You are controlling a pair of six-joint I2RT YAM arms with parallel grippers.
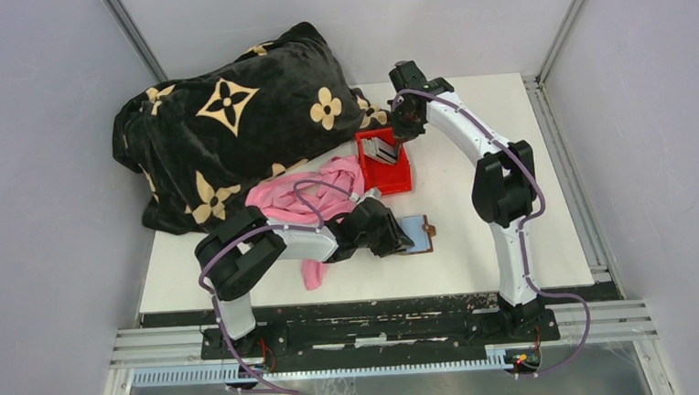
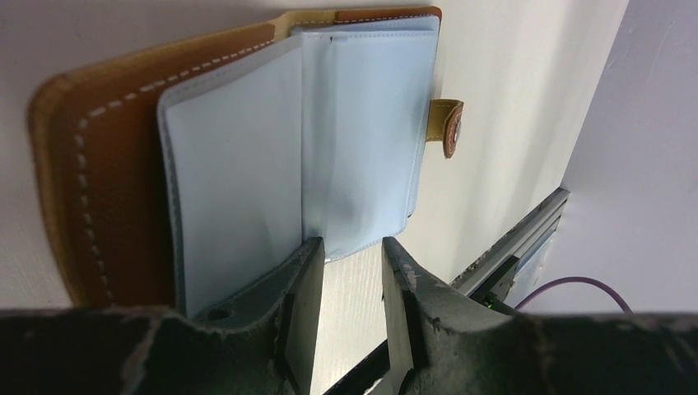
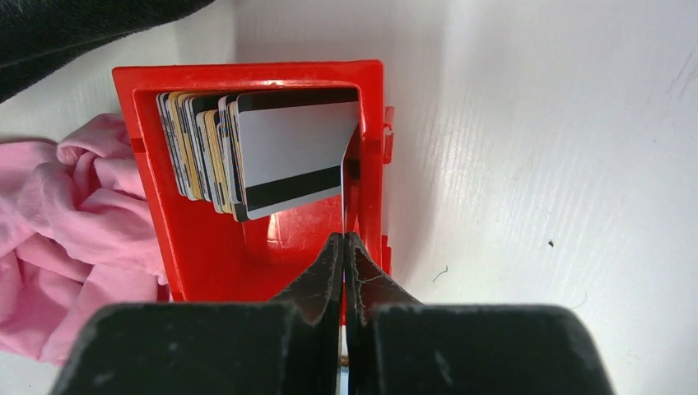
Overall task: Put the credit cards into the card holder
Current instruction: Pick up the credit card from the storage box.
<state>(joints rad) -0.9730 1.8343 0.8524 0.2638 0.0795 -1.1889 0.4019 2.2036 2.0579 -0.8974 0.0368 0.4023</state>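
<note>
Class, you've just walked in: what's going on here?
Two robot arms are moving cards from a red bin into an open brown card holder. The right gripper is shut on one card beside the others in the bin. The left gripper sits open at the holder's pale pockets, no card between its jaws.

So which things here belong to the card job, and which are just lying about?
Job:
- cards
- card holder, lying open
- red bin, holding the cards

Lying about:
- black blanket
- pink cloth
</note>
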